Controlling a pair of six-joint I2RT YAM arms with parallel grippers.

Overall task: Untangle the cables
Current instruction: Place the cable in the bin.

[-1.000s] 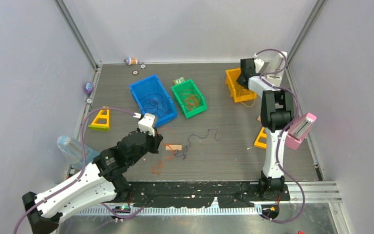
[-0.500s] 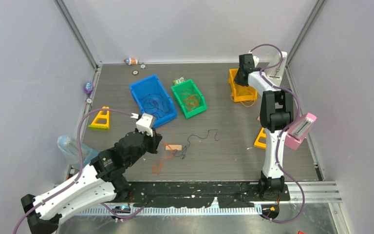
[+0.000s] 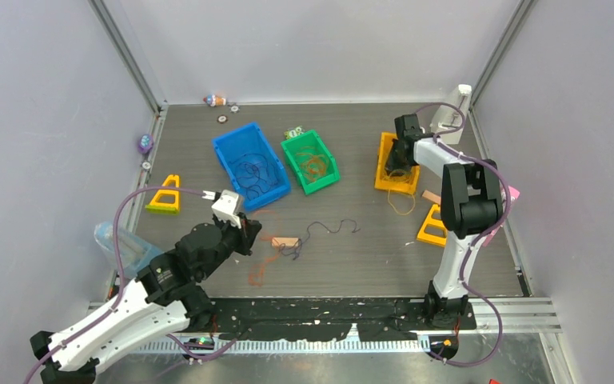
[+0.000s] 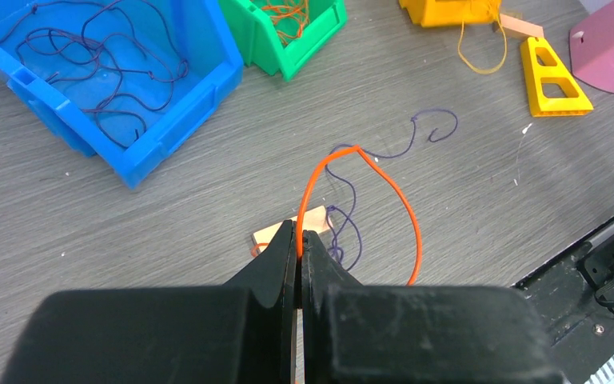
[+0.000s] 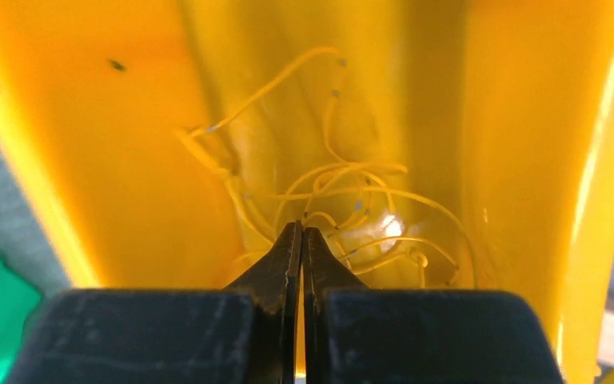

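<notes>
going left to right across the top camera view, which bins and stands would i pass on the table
yellow triangular stand → blue bin → green bin → yellow bin → second yellow triangular stand

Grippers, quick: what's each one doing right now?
Left gripper: closed on the orange cable.
Right gripper: closed inside the yellow bin; holding anything, cannot tell.
</notes>
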